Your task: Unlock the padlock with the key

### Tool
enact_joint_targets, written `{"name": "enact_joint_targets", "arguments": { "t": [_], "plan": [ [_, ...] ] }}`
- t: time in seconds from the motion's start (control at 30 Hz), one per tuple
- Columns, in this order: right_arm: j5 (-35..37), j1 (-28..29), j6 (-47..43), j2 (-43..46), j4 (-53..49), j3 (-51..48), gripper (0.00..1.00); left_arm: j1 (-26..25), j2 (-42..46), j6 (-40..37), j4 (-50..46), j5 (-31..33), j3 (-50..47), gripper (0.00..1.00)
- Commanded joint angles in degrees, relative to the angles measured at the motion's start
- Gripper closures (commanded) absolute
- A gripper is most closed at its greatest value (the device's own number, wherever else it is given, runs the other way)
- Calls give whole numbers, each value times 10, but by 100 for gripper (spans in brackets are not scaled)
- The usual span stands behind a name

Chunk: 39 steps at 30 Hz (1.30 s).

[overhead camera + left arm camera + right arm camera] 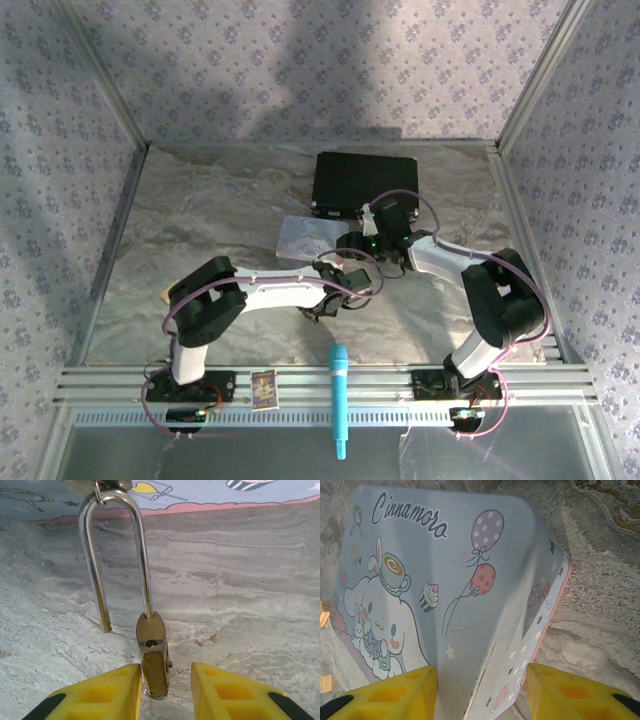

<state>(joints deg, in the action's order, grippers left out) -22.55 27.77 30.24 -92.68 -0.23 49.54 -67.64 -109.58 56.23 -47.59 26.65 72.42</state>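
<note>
Sitting on the table near its middle, the padlock is just on the near side of the pastel tin. Its brass body is down between the left fingers. Those are partly open: the body is against or almost against one yellow finger, with a clear gap to the other, so it isn't clamped.

The shackle is out of the body at one end. The long leg runs into the brass block and the short leg's free tip rests on the table beside it. An empty hole shows in the block's top. The shackle's bend reaches the tin's pink bottom rim and has a small ring looped on it. What hangs from the ring is cut off at the top of the left wrist view, can't tell.

The right fingers are wide apart, straddling a corner of the tin and holding nothing. One is over the printed lid, the other beside the side wall, its tip right at the tin's pink bottom rim. A small tan block sits well to the left of the tin.

In the top view a black case sits just beyond the tin toward the far edge. A blue pen-like tool lies across the rail at the near edge, between the arm bases.
</note>
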Motion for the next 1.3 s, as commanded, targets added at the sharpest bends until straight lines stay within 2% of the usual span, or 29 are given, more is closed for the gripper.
{"name": "enact_joint_targets", "arguments": {
  "t": [0.0, 0.13, 0.17, 0.2, 0.3, 0.43, 0.47, 0.5, 0.53, 0.73, 0.93, 1.13, 1.27],
  "plan": [
    [41, -6, 2, -27, -53, -22, 50, -8, -20, -5, -25, 16, 27, 72],
    [39, -6, 3, -28, -54, -24, 51, -8, -20, -8, -21, 12, 30, 69],
    [37, -7, 1, -26, -54, -24, 51, -8, -13, -12, -10, 7, 25, 65],
    [36, -7, -1, -23, -52, -25, 50, -8, -4, -14, 0, 5, 18, 55],
    [28, -11, -11, -10, -51, -22, 49, -8, 33, -24, 26, -1, 3, 38],
    [22, -18, -40, 7, -78, 3, 45, -7, 93, -31, 35, 14, -2, 3],
    [24, -21, -49, 12, -89, 12, 42, -7, 111, -36, 35, 18, -4, 0],
    [27, -21, -57, 18, -98, 17, 34, -7, 128, -40, 38, 22, -7, 0],
    [33, -21, -65, 27, -105, 24, 2, -5, 147, -46, 43, 26, -12, 0],
    [62, -19, -89, 106, -131, 20, 1, 30, 264, -56, 61, 28, -61, 0],
    [68, 42, -99, 177, -139, -13, 2, 102, 401, -84, 141, -49, -153, 0],
    [75, 148, -49, 137, -93, -22, 15, 182, 490, -78, 205, -160, -229, 0],
    [91, 188, -16, 64, -57, -14, 24, 213, 528, -74, 197, -168, -252, 0]
  ]
}}
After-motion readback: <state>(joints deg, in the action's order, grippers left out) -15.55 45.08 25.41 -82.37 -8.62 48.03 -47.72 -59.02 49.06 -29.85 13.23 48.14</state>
